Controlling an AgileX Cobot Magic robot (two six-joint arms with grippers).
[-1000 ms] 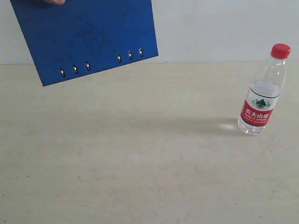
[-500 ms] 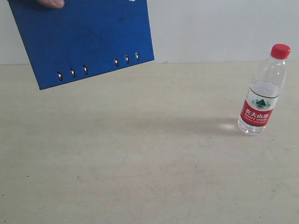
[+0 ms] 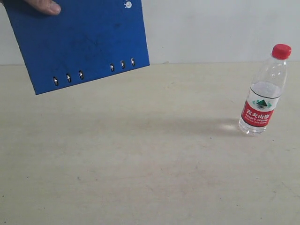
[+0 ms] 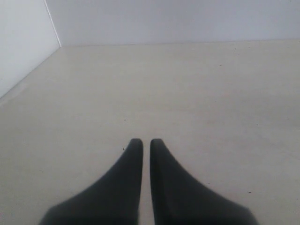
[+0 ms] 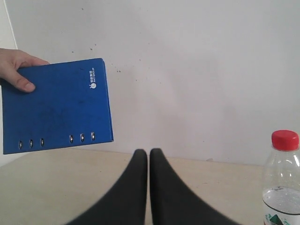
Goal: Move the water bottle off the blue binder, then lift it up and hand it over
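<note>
A person's hand (image 3: 44,5) holds the blue binder (image 3: 79,40) up in the air at the far left, rivets along its lower edge; the right wrist view shows the binder (image 5: 54,105) too. The water bottle (image 3: 263,93) stands upright on the table at the right, red cap on top, and its upper part (image 5: 281,183) shows in the right wrist view. My left gripper (image 4: 146,142) is shut over bare table with nothing between its fingers. My right gripper (image 5: 148,152) is shut too, empty, apart from both bottle and binder. Neither gripper appears in the exterior view.
The beige table (image 3: 150,154) runs back to a white wall (image 3: 215,28). A side wall (image 4: 23,42) meets the table in the left wrist view. The hand (image 5: 16,68) grips the binder's top corner.
The hand has moved the binder down and a little to the left in the exterior view. The bottle has not moved.
</note>
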